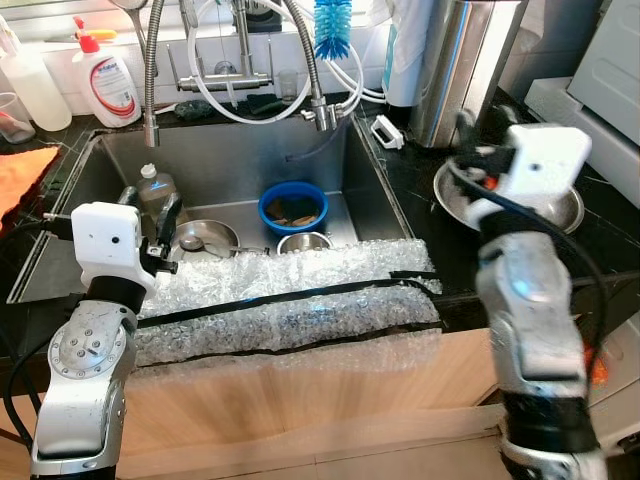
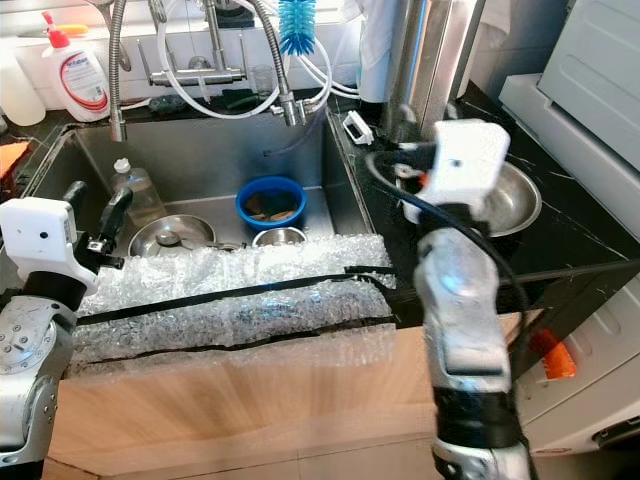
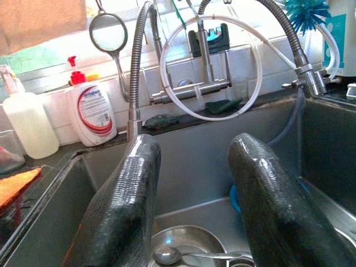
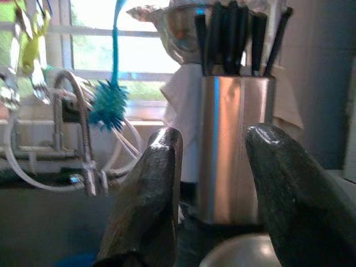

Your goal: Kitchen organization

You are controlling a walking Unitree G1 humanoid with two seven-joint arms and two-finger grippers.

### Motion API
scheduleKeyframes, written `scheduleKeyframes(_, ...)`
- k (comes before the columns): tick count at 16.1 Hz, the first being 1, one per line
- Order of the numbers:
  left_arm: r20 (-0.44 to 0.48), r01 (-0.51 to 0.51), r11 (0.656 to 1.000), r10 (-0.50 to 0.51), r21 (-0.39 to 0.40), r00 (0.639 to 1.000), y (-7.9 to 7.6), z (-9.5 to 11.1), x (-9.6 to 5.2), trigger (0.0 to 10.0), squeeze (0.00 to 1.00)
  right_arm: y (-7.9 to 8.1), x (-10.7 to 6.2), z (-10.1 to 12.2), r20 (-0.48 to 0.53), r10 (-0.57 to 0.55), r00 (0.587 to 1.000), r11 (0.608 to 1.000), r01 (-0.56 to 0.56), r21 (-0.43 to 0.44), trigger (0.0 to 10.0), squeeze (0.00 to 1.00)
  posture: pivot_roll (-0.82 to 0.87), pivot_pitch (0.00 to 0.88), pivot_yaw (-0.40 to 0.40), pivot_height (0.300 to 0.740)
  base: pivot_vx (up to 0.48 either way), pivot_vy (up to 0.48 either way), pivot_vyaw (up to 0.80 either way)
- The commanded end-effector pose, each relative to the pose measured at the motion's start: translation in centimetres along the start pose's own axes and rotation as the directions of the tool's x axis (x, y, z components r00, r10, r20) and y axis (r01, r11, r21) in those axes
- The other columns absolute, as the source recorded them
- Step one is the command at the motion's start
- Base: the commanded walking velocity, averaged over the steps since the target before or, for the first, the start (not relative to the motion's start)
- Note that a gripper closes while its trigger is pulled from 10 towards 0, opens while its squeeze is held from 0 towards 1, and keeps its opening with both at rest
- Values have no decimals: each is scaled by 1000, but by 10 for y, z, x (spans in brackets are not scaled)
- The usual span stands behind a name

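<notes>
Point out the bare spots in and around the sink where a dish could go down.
The sink floor is bare behind the blue bowl, toward the back wall. Black counter lies free between the sink's right edge and the steel bowl. The front is crowded: plastic bottle, steel plate with spoon, small steel bowl. The open left pincer hangs there.

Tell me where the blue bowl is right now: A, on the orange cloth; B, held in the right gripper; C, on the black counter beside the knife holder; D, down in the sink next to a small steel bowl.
D: the blue bowl sits on the sink floor, with a small steel bowl right beside it; both grippers are open and hold nothing.
</notes>
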State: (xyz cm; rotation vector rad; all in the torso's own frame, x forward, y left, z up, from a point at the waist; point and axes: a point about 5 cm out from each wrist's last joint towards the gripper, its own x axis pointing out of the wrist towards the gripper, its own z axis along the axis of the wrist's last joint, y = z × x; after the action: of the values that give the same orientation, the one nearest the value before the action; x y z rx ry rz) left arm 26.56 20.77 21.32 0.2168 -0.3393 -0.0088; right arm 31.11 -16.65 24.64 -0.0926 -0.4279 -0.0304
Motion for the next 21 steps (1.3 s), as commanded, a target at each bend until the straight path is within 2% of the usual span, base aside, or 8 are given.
scheduleKeyframes(1,16,0,1000,-1,15,1000,1,2,0,10000,0,-8,-2,5,7,-31,999,999,31,-9,10000,0,-73,51,37,740,0,0,0)
scheduleKeyframes(2,12,7,1000,-7,13,1000,0,1,0,10000,0,-21,-6,5,-19,-71,997,997,71,-31,10000,0,-76,48,36,740,0,0,0)
scheduleKeyframes(3,11,12,1000,-12,11,1000,-2,0,1,10000,0,-35,-8,1,-75,-156,985,988,156,-4,10000,1000,-82,35,30,740,0,0,0)
scheduleKeyframes(5,10,16,1000,-16,6,1000,-3,0,2,10000,0,-47,-10,-6,-129,-218,967,974,223,28,10000,1000,-83,32,29,740,0,0,0)
scheduleKeyframes(8,1,33,999,-33,6,999,-7,-2,0,10000,0,-80,-20,-26,-269,-379,885,917,398,18,10000,1000,-78,13,19,740,0,0,0)
scheduleKeyframes(14,0,52,999,-52,1,999,-10,-3,0,10000,0,-90,-27,-45,-425,-436,794,856,511,78,10000,1000,-75,4,18,740,0,0,0)
scheduleKeyframes(15,1,53,999,-53,1,999,-10,-3,0,10000,0,-89,-27,-49,-461,-425,779,841,529,118,10000,35,-75,8,15,740,0,0,0)
scheduleKeyframes(21,-2,48,999,-48,0,999,-10,-3,-1,10000,0,-82,-17,-54,-521,-402,753,778,581,239,10000,0,-70,23,10,740,0,0,0)
